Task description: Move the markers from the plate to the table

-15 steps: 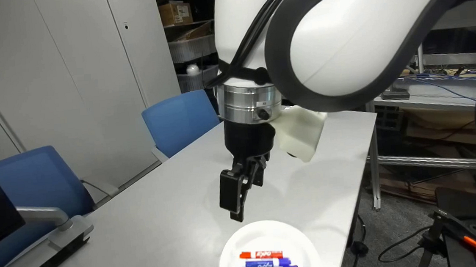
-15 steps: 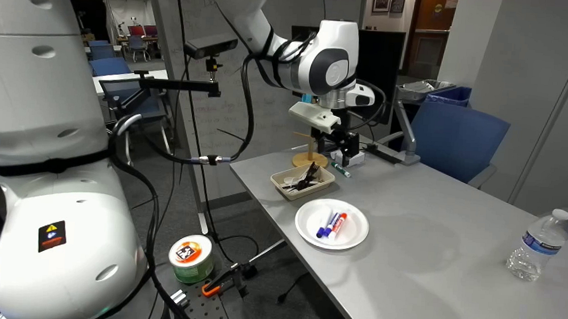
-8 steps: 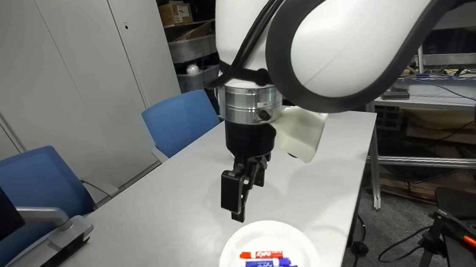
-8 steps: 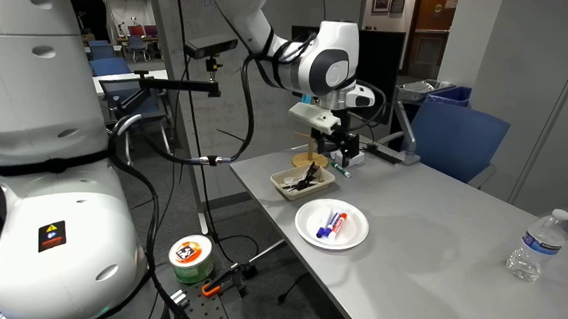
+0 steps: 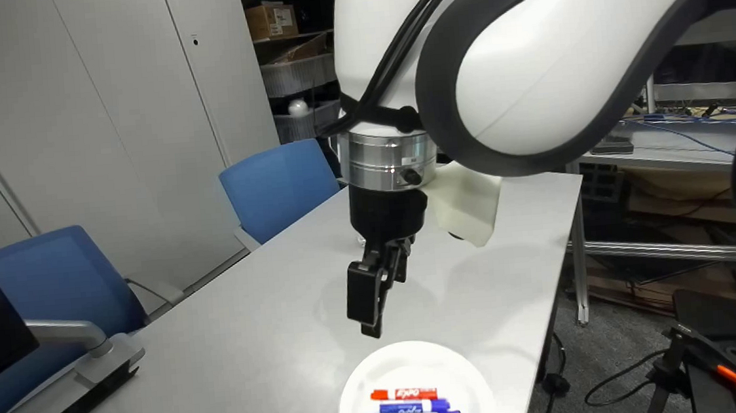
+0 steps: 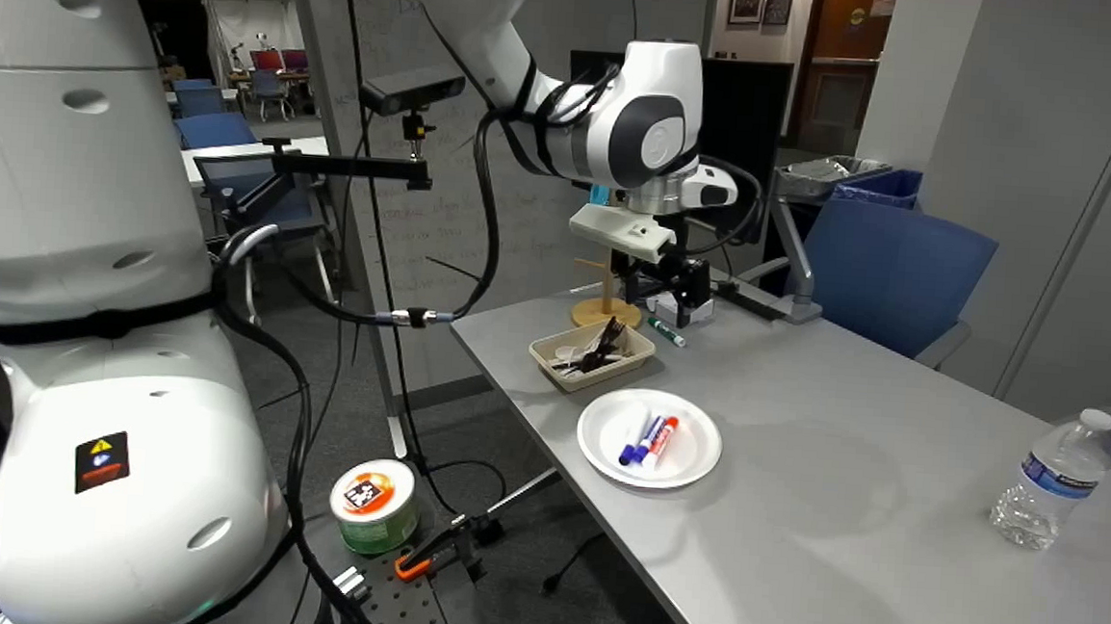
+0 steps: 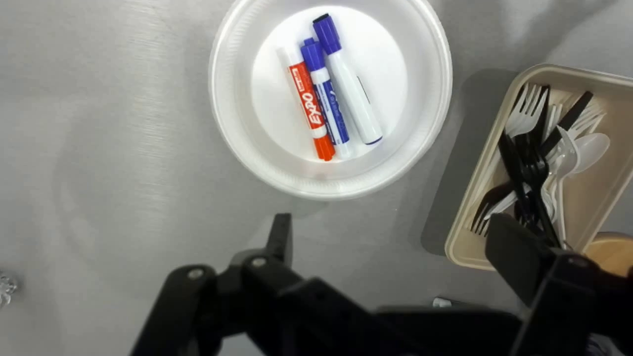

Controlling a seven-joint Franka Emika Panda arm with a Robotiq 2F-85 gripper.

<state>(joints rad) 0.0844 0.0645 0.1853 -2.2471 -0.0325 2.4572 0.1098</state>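
Three markers lie side by side on the white plate (image 7: pixel 326 185): a red one (image 7: pixel 310 101), a blue one (image 7: pixel 329 101) and a white one with a blue-purple cap (image 7: pixel 352 91). The plate also shows in both exterior views (image 5: pixel 356 391) (image 6: pixel 698 451), near one long edge of the pale grey table (image 6: pixel 841 532). My gripper (image 7: pixel 390 222) is open and empty, its fingers wide apart. It hangs above the table, beside the plate and not over it. In an exterior view the gripper (image 6: pixel 661 294) is beyond the plate, past the cutlery tray.
A beige tray (image 6: pixel 572 381) of plastic cutlery stands close to the plate and under one finger in the wrist view (image 7: pixel 610 183). A green marker (image 6: pixel 666 331), a wooden stand (image 6: pixel 607 312) and a white box (image 6: pixel 695 311) are near the gripper. A bottle (image 6: pixel 1052 477) stands farther off.
My gripper has shifted slightly, a little right and up in an exterior view. It stays open. The markers and plate have not moved.
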